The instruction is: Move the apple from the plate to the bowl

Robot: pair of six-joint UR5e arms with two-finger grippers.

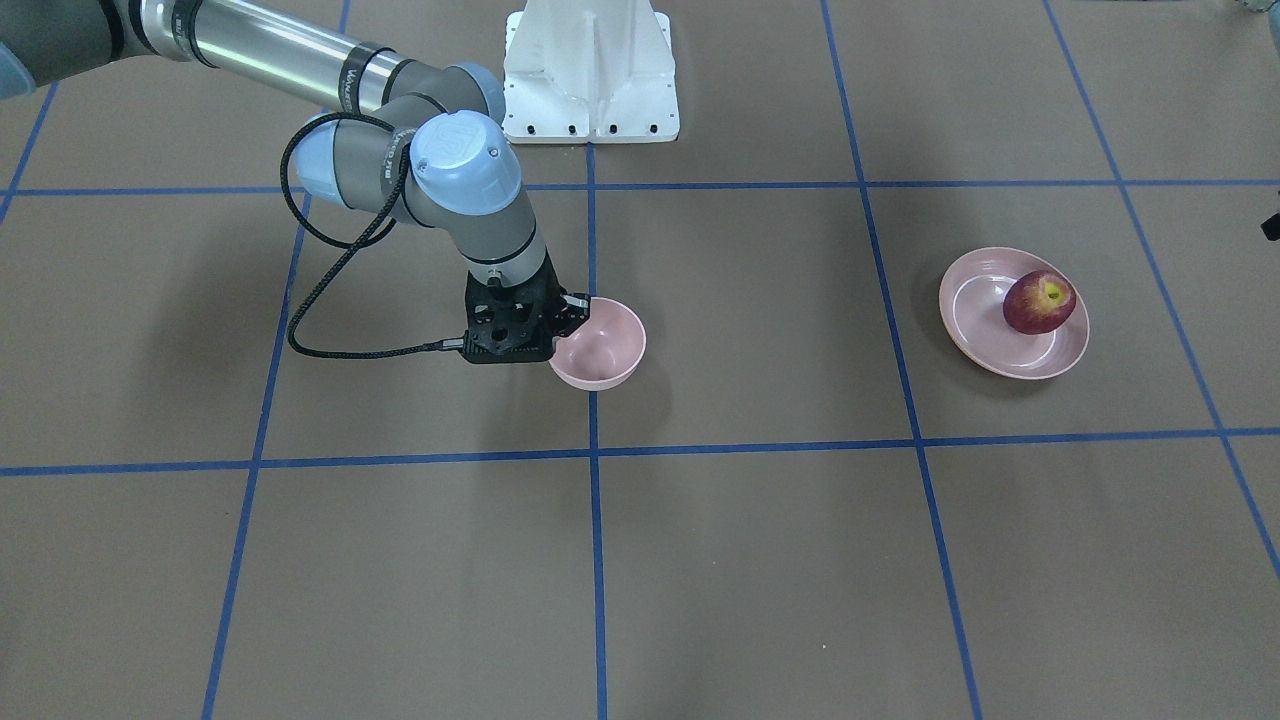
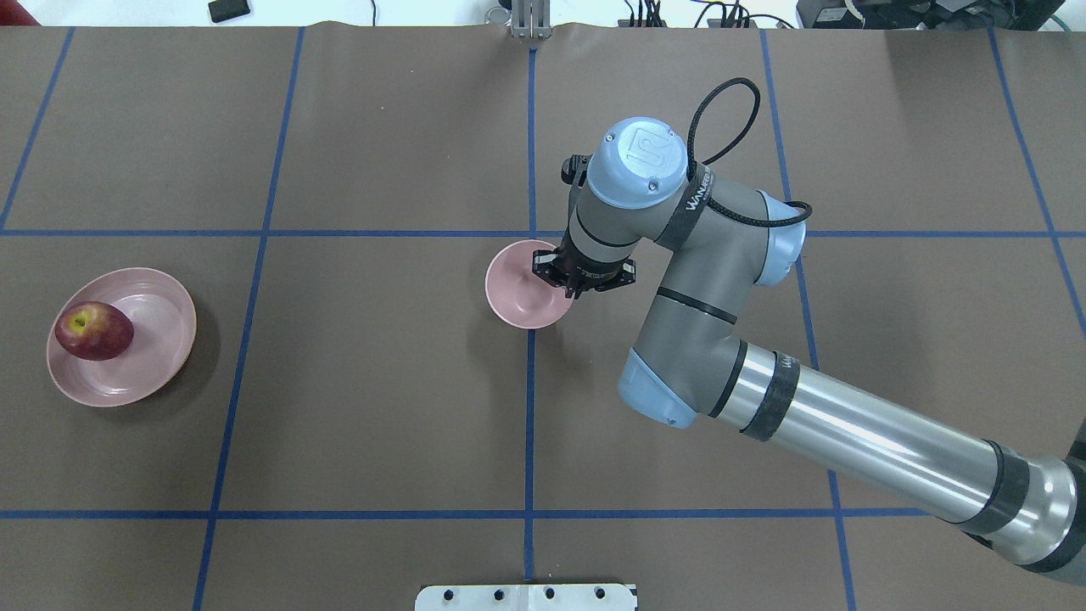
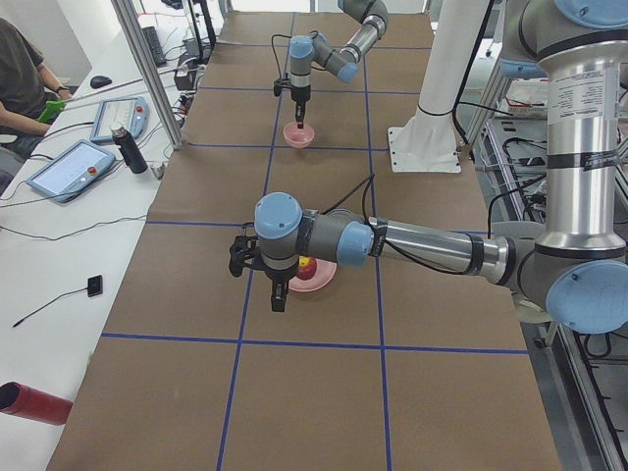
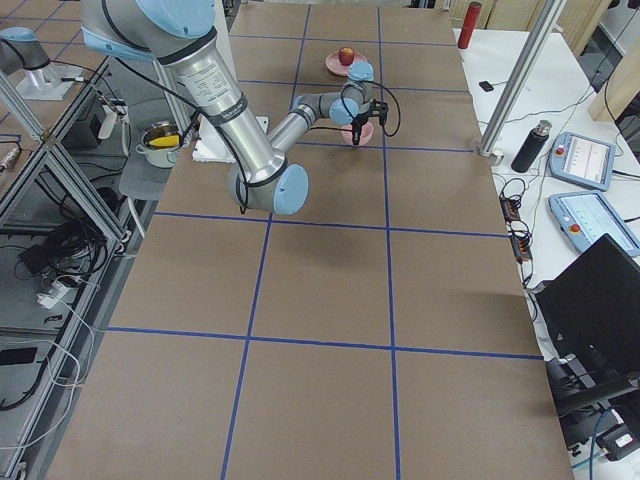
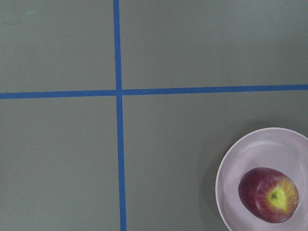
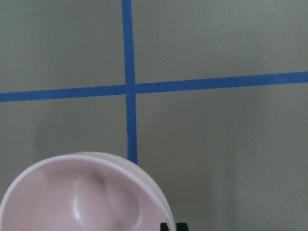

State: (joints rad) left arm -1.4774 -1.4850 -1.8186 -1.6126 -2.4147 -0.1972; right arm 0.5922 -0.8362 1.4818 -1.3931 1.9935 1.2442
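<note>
The dark red apple point(image 1: 1039, 302) lies on the shallow pink plate point(image 1: 985, 345) on my left side; both show in the overhead view, apple point(image 2: 93, 331) and plate point(image 2: 157, 373), and in the left wrist view point(image 5: 268, 195). The small deep pink bowl point(image 1: 605, 352) hangs empty just above the table's middle point(image 2: 517, 299). My right gripper point(image 1: 572, 312) points down at the bowl's rim, its dark fingertips point(image 6: 165, 225) close together and shut on that rim. My left gripper point(image 3: 278, 302) hangs high near the plate, seen only from the side; I cannot tell if it is open.
A white arm mount point(image 1: 590, 70) stands at the robot's side of the table. Blue tape lines point(image 2: 530, 382) cross the brown surface. In the exterior left view a side desk holds tablets point(image 3: 71, 169) and a bottle point(image 3: 130, 150).
</note>
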